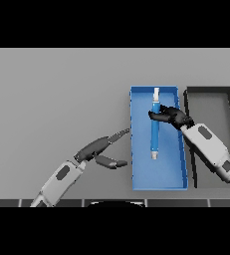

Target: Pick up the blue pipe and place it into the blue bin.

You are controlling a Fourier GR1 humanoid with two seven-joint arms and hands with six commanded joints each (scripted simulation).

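Over the blue bin [136, 169], I have the right hand [170, 116] clenched around the blue pipe [155, 130], lengthwise so it fits; left hand [102, 149] rests released beside.

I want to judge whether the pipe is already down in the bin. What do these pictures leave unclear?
- Head view, looking down from above: whether the blue pipe rests on the blue bin floor or hangs above it.
- The right hand curls round the pipe and covers part of it.
- The dark bin beside it is partly hidden by the right arm.
- The left hand shows open, left of the bin.
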